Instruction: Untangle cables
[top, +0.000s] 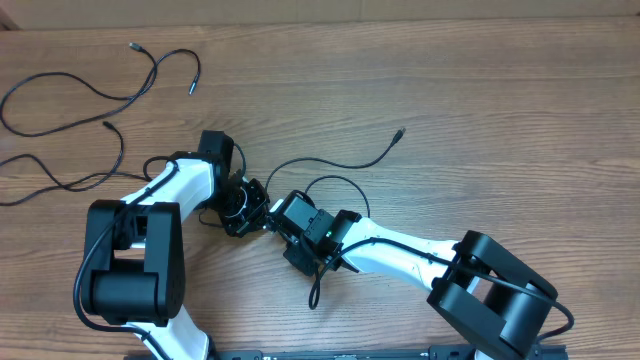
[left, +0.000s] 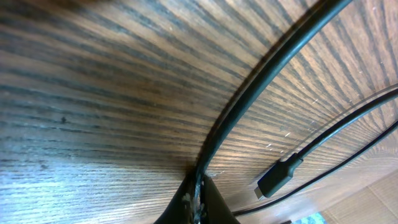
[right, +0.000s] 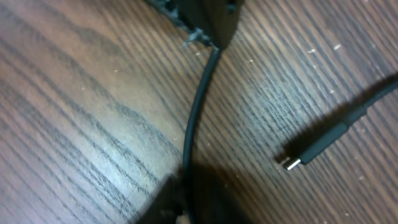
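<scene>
**Where Two Pincers Share One Cord, the Slack Decides**

Although the cables look simple to move, they will probably handle like springy cord: light, bendable and smooth-jacketed, with some stiffness to push against.

The middle cable (top: 340, 165) lies near the centre of the table (top: 500, 100). It curls in a loose loop, with one free end trailing off to the right. Two other cables (top: 110, 96) sprawl well apart from it at the far left.

Both arms meet low over the loop. The left pincer (top: 258, 212) is fully closed and nips the middle cable (left: 273, 68) at its very tip. From there the cord sweeps up and away across the wood grain.

The right pincer (right: 186, 205) is blurred in its own view. Its jaws look drawn in around the same cord (right: 196, 112), just beside the left pincer's tip (right: 208, 25). A short straight run of cable spans the two.

A plug (left: 277, 177) lies on the table near this grip. I cannot tell which cable it belongs to.

The best hold is probably on the plain cord, close to a crossing. The jacket may slide through a light pinch, so a firm grip seems right — though a sharp tug would only tighten a loop. The plugs are the hard, thick parts and are likely to snag when drawn under another strand.
</scene>
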